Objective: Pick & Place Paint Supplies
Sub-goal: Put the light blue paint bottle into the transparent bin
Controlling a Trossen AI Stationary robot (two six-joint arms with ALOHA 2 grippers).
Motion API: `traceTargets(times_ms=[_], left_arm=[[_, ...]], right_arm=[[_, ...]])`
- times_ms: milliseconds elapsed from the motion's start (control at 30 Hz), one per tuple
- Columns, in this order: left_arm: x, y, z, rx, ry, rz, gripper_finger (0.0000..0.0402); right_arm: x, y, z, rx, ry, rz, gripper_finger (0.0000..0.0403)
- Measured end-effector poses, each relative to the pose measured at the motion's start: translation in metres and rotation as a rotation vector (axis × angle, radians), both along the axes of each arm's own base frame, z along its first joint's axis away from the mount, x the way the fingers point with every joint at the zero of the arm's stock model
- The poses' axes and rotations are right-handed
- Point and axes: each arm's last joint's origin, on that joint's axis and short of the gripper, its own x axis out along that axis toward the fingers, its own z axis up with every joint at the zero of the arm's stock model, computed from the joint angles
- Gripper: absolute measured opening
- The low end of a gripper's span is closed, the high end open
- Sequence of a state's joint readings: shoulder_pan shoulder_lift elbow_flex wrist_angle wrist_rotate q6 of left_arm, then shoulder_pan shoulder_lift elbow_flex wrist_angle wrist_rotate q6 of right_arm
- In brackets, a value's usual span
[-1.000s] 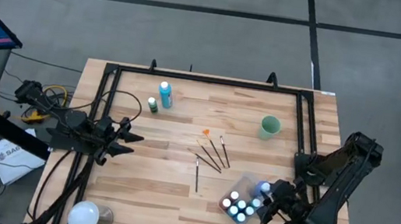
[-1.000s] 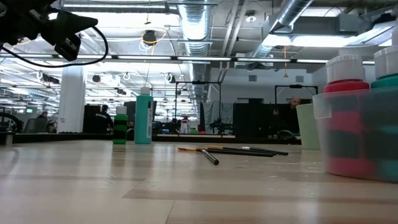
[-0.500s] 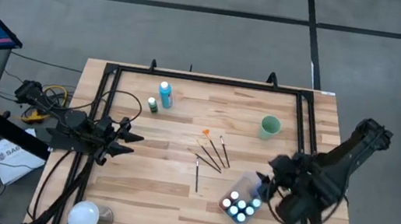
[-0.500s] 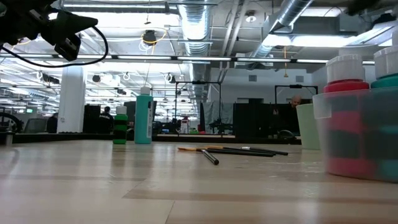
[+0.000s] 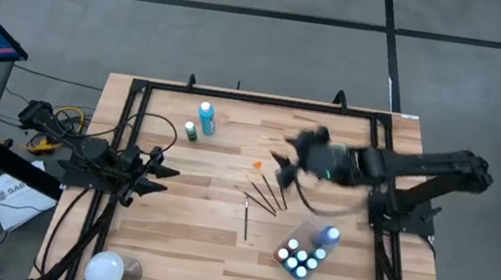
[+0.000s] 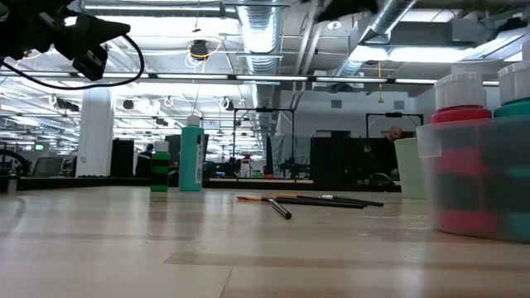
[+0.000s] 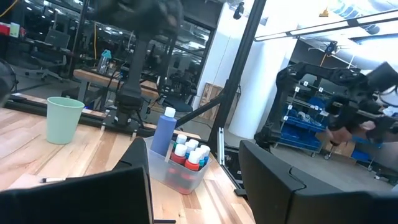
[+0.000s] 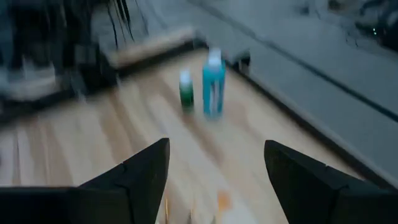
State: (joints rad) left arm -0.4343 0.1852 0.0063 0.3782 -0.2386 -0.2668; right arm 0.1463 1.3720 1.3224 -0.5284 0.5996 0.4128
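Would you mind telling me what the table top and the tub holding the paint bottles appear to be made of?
The table top looks like pale wood in joined planks with a smooth finish; grain lines and plank seams show. The tub looks like clear plastic, slightly frosted: the paint bottles show through its walls, and its rim is thin.

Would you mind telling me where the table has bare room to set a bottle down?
Bare wood lies between the two bottles at the far left and the paintbrushes, and along the near edge left of the clear tub. It is crowded mid-table: the right gripper, open, hangs over the brushes, with the pale green cup behind its arm.
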Motion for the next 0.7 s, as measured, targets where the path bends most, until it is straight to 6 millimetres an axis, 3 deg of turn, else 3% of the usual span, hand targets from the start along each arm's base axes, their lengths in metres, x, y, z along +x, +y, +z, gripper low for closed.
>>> traceTargets(times_ms=[133, 300, 700], left_arm=[[0.0, 0.0, 0.0, -0.002, -0.003, 0.0, 0.0132], [0.001, 0.0, 0.0, 0.0, 0.001, 0.0, 0.0132], [0.001, 0.0, 0.0, 0.0, 0.0, 0.0, 0.0132]], right_arm=[[0.03, -0.037, 0.0, -0.018, -0.118, 0.041, 0.0255], [0.069, -0.068, -0.02, -0.015, -0.158, 0.095, 0.0255], [0.148, -0.1, -0.045, -0.057, -0.098, 0.13, 0.0255]])
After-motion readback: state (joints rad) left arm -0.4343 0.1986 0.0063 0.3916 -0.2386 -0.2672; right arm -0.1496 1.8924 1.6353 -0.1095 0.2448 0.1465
